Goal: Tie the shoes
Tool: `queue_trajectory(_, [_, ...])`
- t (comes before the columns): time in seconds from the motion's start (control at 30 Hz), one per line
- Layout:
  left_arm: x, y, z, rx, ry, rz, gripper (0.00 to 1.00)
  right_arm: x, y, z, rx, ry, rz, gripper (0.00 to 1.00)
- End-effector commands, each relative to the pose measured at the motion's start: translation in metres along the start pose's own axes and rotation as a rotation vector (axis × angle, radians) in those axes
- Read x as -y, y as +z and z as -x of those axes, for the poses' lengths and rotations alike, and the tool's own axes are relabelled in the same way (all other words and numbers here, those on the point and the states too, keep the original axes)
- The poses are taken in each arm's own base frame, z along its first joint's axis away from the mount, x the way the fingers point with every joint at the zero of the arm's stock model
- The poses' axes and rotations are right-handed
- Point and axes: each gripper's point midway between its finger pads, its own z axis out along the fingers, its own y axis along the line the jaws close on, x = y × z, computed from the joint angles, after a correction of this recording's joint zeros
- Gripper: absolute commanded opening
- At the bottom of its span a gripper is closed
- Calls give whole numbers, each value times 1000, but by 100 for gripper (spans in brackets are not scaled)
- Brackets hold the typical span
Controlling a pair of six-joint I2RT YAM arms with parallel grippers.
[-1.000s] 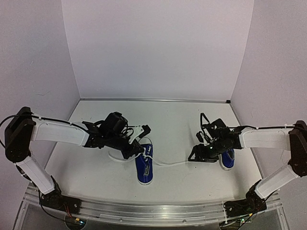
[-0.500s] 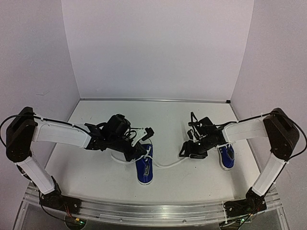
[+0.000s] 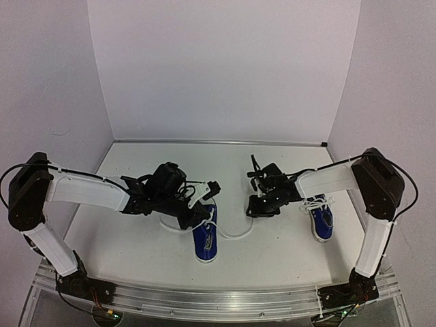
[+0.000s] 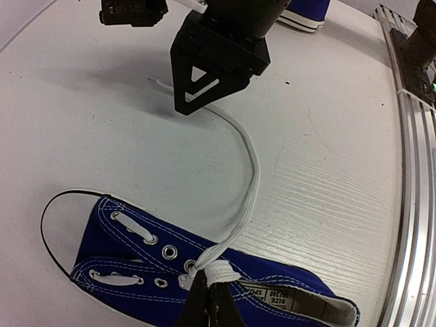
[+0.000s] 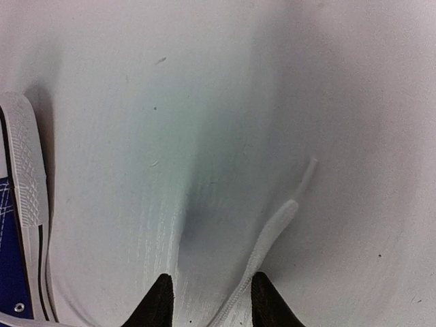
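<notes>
we see the first small blue canvas sneaker with a white rubber sole (image 3: 204, 240) lying on the white worktop (image 3: 272, 163), close to its near edge and a little left of the middle. the left gripper (image 4: 208, 291) is fully closed, and it pinches the long white lace (image 4: 251, 170) right at the top eyelets of this sneaker. from there the lace runs in a curve over the worktop, away from the sneaker and toward the middle, where the right gripper (image 5: 211, 281) stands low over the surface. its two black fingers (image 5: 160, 300) are partly apart, and the free end of the lace lies between them, closer to one finger than to the other. we cannot say that they press it. the thin tip of the lace (image 5: 310, 170) lies flat on the worktop beyond the fingers. the second blue canvas sneaker (image 3: 321, 223) lies near the right edge of the worktop, apart from both grippers, with white laces tied in a bow on top of it.
</notes>
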Motion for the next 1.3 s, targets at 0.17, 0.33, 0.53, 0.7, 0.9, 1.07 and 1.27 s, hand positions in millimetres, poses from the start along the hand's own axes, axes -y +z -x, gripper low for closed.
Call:
queue_trajectory(0.17, [10, -13, 19, 144, 120, -1, 0, 20, -2, -25, -77, -47, -122, 0])
queue_trajectory(0.33, [13, -20, 27, 245, 185, 11, 0, -40, -38, 43, 87, -107, 77, 0])
queue_trajectory(0.53, [13, -13, 42, 284, 253, 35, 0, -103, -48, 88, 119, -179, 298, 0])
queue_trajectory(0.7, [14, -3, 51, 295, 337, 74, 0, -134, -52, 103, 124, -208, 426, 0])
queue_trajectory(0.9, [21, 8, 47, 268, 433, 89, 0, -186, -76, 126, 148, -291, 649, 0])
queue_trajectory(1.07, [24, 10, 41, 257, 461, 87, 0, -243, -92, 125, 120, -386, 835, 0])
queue_trajectory(1.27, [32, 9, 38, 261, 501, 85, 0, -306, -104, 98, 49, -476, 1002, 0])
